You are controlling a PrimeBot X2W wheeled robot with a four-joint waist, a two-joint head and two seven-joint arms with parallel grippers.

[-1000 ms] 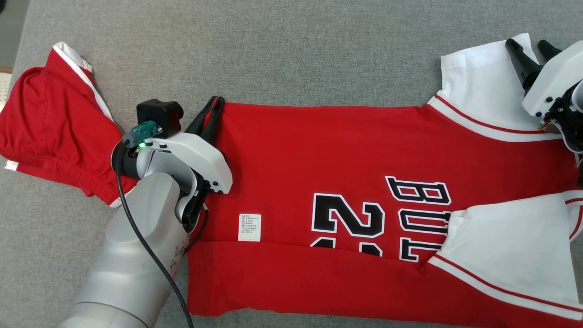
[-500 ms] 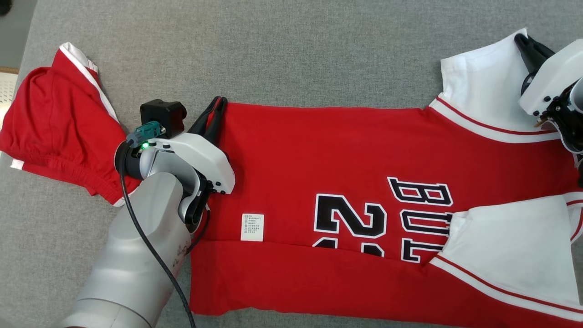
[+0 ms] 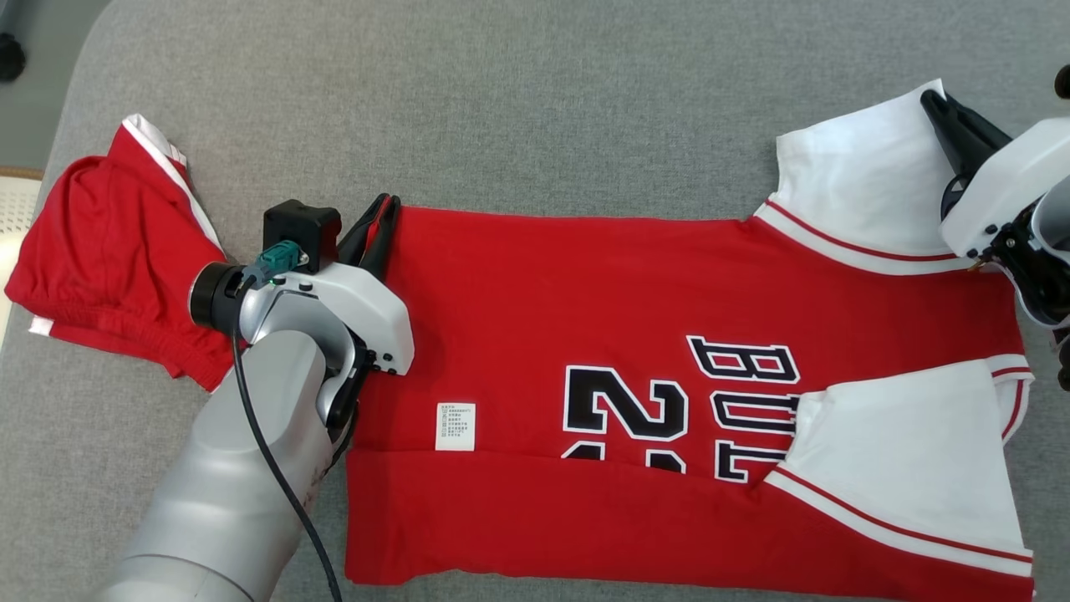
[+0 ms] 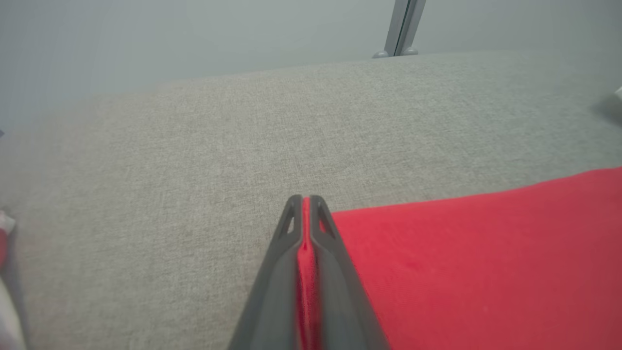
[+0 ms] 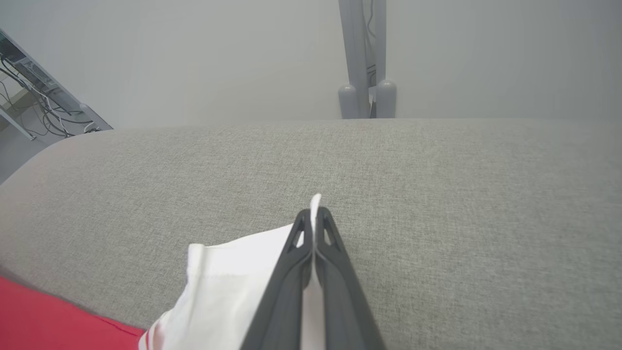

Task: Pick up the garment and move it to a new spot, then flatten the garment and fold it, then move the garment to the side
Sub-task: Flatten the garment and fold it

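A grey fabric-covered surface [image 3: 535, 100] fills the space in front of the robot, with a pale wall and a grey metal post behind it. Spread lengthwise across it lies the red and white basketball jersey [image 3: 585, 284], hem toward the robot's left and sleeves toward its right. The near long edge is already turned over the black lettering. A small white care label [image 3: 456, 426] shows on the body. A pair of red shorts with white trim [image 3: 109, 251] sits crumpled off to the left, just clear of the hem.

The left gripper [image 3: 384, 205] is at the far hem corner, its fingers [image 4: 277, 277] clenched on a sliver of red cloth. The right gripper [image 3: 932, 102] is at the tip of the far white sleeve [image 3: 861, 184], its fingers [image 5: 340, 291] pinched shut on the white fabric.

From where I stand this looks like light, limp, rather slick knit with no stiffness, so it should sag between the 2 grips unless kept taut. Corners and seamed edges seem the right places to hold, since the trim gives more to bite on. The thin sleeve tip looks likeliest to slip free if pulled hard
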